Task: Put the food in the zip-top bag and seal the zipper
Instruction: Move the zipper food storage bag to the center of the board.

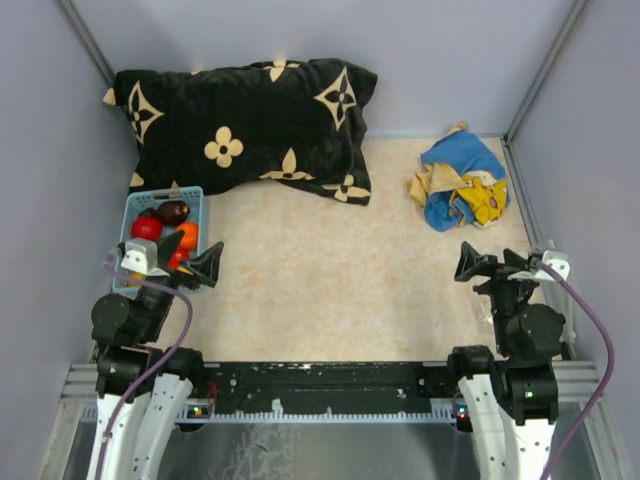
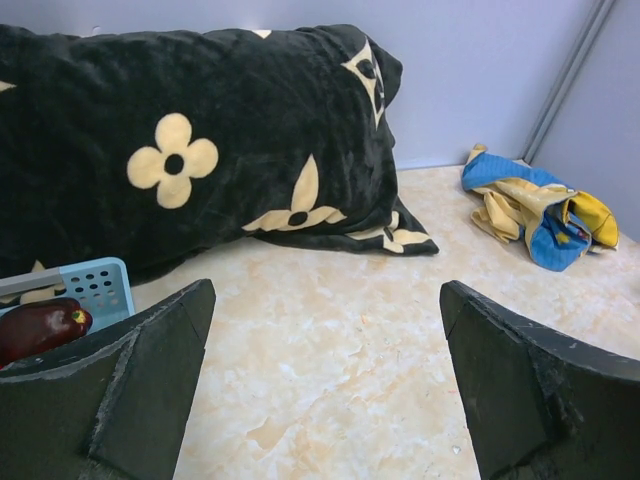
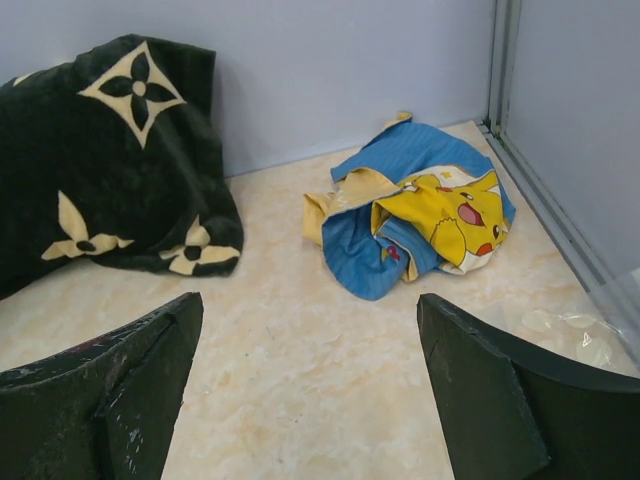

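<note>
My tools are spread, empty — left tool (image 1: 211, 267) by the basket (image 1: 165, 192) of food (image 1: 148, 227) at the left edge of the surface (image 1: 330, 285), right tool (image 1: 466, 264) by the zip-top bag (image 3: 588, 328) — I'd guess to steady it.

The left end effector (image 1: 205, 267) hangs high over the table's (image 1: 330, 290) near left corner, the right end effector (image 1: 468, 262) over its near right corner. Both have jaws spread wide, holding nothing, aimed toward its middle.
</note>
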`<act>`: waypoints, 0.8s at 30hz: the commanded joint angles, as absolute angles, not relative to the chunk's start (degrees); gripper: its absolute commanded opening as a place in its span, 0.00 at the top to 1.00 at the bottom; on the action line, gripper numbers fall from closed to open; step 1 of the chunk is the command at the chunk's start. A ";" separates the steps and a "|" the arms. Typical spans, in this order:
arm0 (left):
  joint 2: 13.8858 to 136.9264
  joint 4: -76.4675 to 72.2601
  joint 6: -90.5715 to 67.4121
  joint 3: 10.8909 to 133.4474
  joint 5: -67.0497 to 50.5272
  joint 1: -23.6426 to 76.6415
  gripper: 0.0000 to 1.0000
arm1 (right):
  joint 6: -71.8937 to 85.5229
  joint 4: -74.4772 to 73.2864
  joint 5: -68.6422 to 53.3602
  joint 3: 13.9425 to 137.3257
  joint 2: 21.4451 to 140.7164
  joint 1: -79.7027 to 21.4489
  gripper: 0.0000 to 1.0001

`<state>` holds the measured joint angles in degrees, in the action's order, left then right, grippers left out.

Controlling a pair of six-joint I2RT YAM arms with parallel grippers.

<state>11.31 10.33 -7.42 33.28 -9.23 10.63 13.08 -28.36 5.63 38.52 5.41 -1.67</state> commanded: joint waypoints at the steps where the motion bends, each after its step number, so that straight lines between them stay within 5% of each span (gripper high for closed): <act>1: 10.24 10.06 -6.55 33.40 -8.83 11.03 0.00 | 12.94 -26.59 4.86 39.79 6.77 -0.97 0.11; 15: 8.61 10.61 -5.85 33.35 -7.31 13.55 0.00 | 22.45 -27.48 2.80 37.75 15.49 -0.96 0.11; 24: 9.49 10.45 -5.68 33.15 -6.85 16.78 0.00 | 27.51 -24.90 14.98 33.95 29.33 -0.94 0.11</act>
